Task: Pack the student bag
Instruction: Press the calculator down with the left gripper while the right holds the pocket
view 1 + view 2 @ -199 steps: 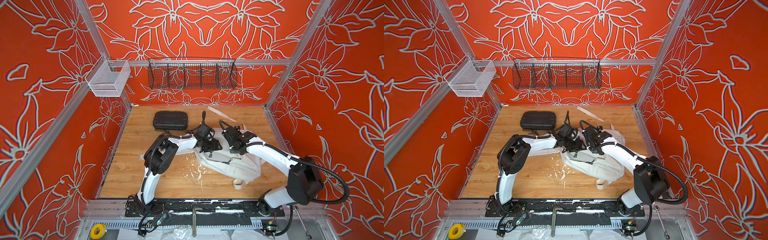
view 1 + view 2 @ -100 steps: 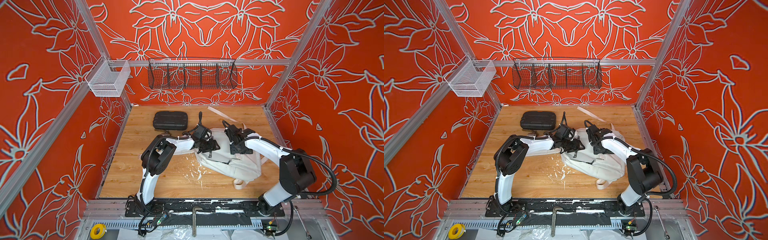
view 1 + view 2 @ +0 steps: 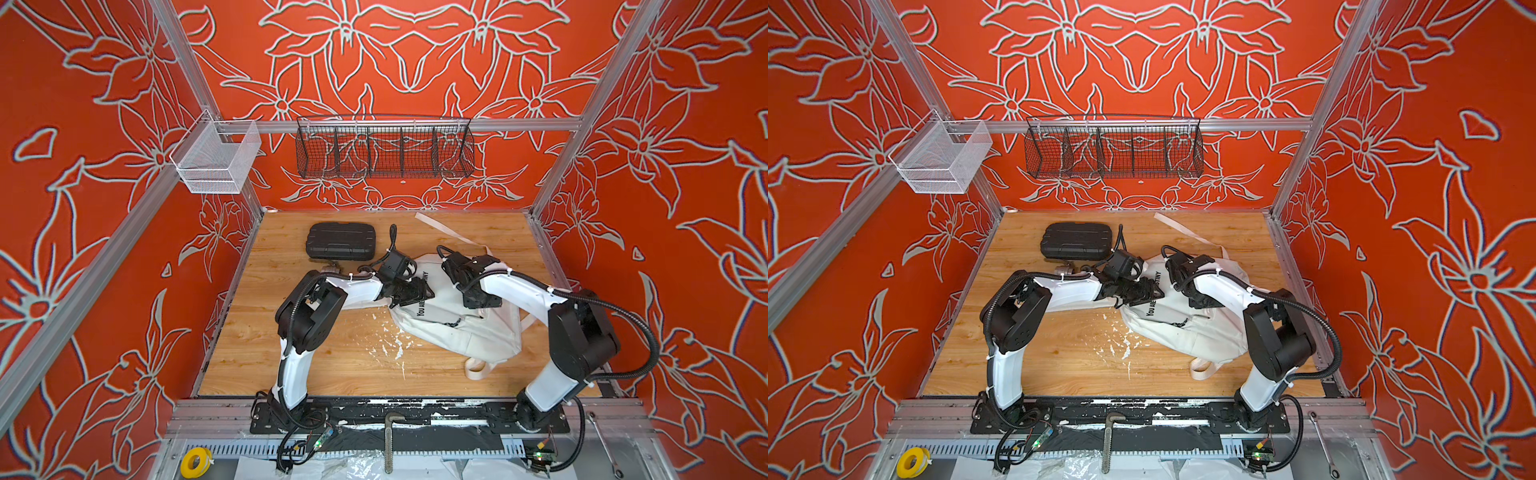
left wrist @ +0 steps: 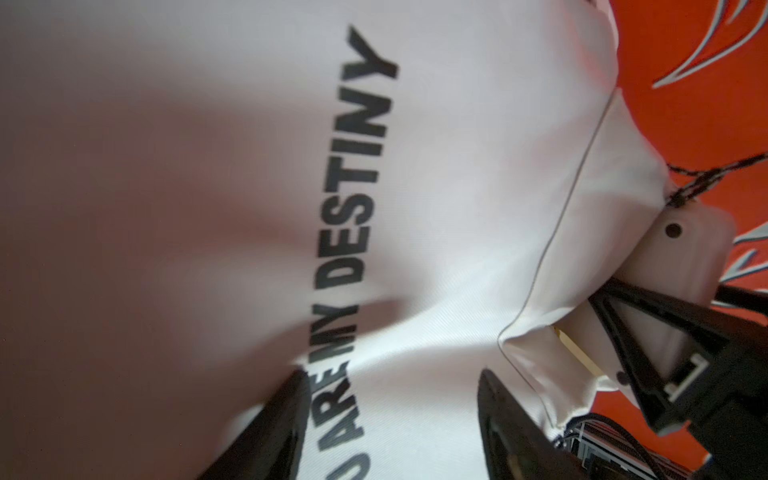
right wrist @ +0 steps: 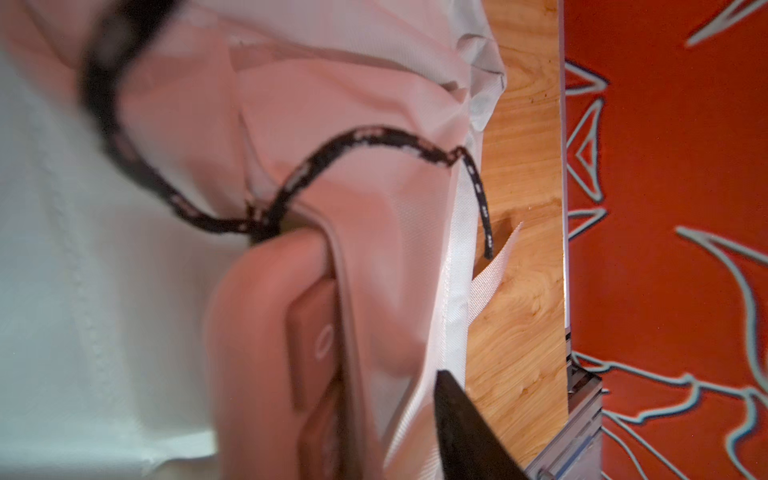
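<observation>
Over the last second the right arm's elbow has been drawing in from the right wall toward the student bag (image 3: 457, 328), while the left arm has been drawing back a little to the left and the bag has been keeping its place. The bag is lying flat, printed side up, on the right half of the table (image 3: 332, 365).

1. Left gripper (image 4: 392, 378): the jaws are standing apart, with the tips resting on the printed panel. No pinched fold is showing. By judgement it is steadying the fabric.
2. Right gripper (image 3: 473, 296): it is working low over the bag's far right part, at a parted seam. Only one finger (image 5: 465, 432) is showing in the right wrist view, so whether the jaws are spread or pressed together cannot be told.
3. At that seam a pale rounded item (image 5: 266, 332) is sitting against the fabric, with a black cord (image 5: 374, 139) looping from its end. Whether the right gripper is holding it cannot be told.

Meaning for the task: the drawn-in elbow is probably bringing the right wrist more squarely over the opening, which suits feeding an item inward. The black case (image 3: 340, 241) is lying outside the bag, beyond the left wrist, so packing is judged unfinished.
</observation>
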Available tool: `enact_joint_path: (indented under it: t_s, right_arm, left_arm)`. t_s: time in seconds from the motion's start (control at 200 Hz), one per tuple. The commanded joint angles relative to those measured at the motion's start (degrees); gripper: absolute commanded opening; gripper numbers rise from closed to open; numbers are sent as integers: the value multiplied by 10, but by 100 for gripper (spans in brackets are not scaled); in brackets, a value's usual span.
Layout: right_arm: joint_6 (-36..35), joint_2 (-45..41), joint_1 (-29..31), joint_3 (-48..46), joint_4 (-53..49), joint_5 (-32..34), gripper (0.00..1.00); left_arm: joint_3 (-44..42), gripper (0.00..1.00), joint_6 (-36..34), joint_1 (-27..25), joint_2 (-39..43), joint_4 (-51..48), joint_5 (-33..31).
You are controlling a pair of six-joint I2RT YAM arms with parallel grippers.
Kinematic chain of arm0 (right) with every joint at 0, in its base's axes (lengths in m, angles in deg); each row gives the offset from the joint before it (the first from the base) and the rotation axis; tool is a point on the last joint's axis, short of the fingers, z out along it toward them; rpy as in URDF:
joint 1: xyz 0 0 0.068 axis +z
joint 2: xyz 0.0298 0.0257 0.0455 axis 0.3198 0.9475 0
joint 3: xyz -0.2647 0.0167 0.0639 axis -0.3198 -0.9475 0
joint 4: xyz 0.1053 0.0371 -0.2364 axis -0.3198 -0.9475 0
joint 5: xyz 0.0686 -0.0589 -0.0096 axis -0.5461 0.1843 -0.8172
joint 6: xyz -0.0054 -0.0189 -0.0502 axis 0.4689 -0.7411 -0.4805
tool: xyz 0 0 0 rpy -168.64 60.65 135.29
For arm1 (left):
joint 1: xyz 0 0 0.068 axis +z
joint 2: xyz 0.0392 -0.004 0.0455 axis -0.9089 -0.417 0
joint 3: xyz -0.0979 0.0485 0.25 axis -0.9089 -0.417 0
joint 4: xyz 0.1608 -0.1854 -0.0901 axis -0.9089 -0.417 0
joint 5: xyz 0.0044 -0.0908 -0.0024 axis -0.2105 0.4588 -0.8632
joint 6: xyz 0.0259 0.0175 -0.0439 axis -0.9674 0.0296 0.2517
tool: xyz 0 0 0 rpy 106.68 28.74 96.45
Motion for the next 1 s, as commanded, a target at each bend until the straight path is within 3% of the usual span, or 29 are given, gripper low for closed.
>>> enact_joint_path:
  t_s: [0.0,0.105,0.225,0.42,0.55,0.776,0.901,0.996]
  right_arm:
    - [17,-29,-13,-6,-59,55,35]
    - [13,-36,-13,-9,-43,27,20]
    - [6,-53,-11,-13,-10,-7,14]
    - [-10,-106,-9,-24,67,-72,10]
    - [-21,-126,-7,-31,99,-92,8]
    - [-25,-110,3,-49,135,-134,8]
    - [-16,-115,16,-59,173,-158,7]
    - [-13,-110,25,-53,189,-173,5]
  left_arm:
    - [-36,65,2,20,-30,-124,-65]
    - [-32,65,6,20,-14,-115,-54]
    - [-25,66,-5,12,22,-103,-43]
    - [17,69,-53,-25,71,-112,17]
    - [17,70,-48,-32,93,-106,69]
    - [-1,73,-59,-36,181,-100,40]
    - [66,73,-93,-49,143,-182,38]
    - [85,72,-91,-63,116,-183,48]
